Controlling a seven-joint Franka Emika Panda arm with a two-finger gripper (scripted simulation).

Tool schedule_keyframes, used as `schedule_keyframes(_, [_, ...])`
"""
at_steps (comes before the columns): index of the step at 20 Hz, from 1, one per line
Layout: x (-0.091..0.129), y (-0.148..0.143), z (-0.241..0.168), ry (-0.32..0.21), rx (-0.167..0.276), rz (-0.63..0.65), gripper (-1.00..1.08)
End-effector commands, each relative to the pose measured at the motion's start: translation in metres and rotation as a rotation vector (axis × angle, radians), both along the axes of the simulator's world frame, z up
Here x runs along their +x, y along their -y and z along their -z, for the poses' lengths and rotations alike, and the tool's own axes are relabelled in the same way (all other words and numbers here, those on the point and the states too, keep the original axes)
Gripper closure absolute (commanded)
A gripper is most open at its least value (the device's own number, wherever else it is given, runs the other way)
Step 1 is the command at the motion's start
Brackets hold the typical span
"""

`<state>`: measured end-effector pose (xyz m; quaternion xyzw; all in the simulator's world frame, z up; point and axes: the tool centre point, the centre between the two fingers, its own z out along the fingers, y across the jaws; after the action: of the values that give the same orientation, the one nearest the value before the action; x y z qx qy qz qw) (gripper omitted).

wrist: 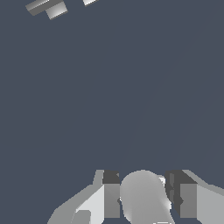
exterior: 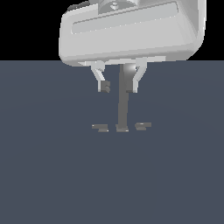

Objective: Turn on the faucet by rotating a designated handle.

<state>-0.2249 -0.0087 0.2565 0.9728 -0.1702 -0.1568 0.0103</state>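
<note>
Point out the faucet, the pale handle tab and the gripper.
faucet (exterior: 123,107): exterior view, mid column.
handle (exterior: 100,127): exterior view, tab on that view's left, flat top.
gripper (exterior: 119,83): exterior view, midway between fingertips, astride the spout head.

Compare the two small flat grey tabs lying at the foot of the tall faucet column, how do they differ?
The pale grey stepped handle tab lies toward the exterior view's left of the tall slim grey faucet column; the mirror-image tab lies toward its right. Both tabs look about the same grey, with lighter edges and darker faces. Their steps face opposite ways. Both are small, flat and apart from the column's foot.
</note>
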Motion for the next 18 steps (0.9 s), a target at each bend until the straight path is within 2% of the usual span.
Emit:
schedule_keyframes(1, [0.029,-0.003,0.013,0.034,-0.036,0.052,0.11])
schedule_keyframes(2, [0.049,-0.012,0.014,0.066,0.010,0.135,-0.54])
schedule_keyframes(3, [0.049,-0.012,0.014,0.066,0.010,0.135,-0.54])
schedule_keyframes(4, [0.042,0.003,0.037,0.037,-0.017,0.162,-0.59])
schedule_keyframes(5, [0.063,-0.004,0.043,0.049,0.004,0.259,-0.60])
schedule_keyframes(6, [0.056,0.024,0.040,0.058,0.018,0.327,-0.60])
schedule_keyframes(7, [0.065,-0.030,0.052,0.061,0.012,0.227,-0.78])
schedule_keyframes(8, [0.064,-0.049,0.051,0.063,0.009,0.182,-0.78])
schedule_keyframes(9, [0.050,-0.020,0.078,0.024,-0.019,0.270,-0.45])
schedule_keyframes(10, [0.050,-0.018,0.079,0.022,-0.020,0.274,-0.45])
schedule_keyframes(11, [0.084,-0.072,0.067,0.088,0.001,0.218,-0.77])
schedule_keyframes(12, [0.102,-0.045,0.079,0.094,-0.001,0.318,-0.40])
schedule_keyframes(13, [0.100,-0.003,0.076,0.100,-0.002,0.417,-0.40])
schedule_keyframes(14, [0.114,-0.007,0.082,0.116,0.009,0.480,-0.81])
schedule_keyframes(15, [0.096,-0.056,0.110,0.073,0.006,0.421,-0.82])
schedule_keyframes(16, [0.096,-0.057,0.125,0.065,0.005,0.473,-0.75])
schedule_keyframes(17, [0.104,-0.051,0.135,0.086,-0.045,0.433,-0.76])
schedule_keyframes(18, [0.137,-0.090,0.129,0.121,0.018,0.502,-0.72])
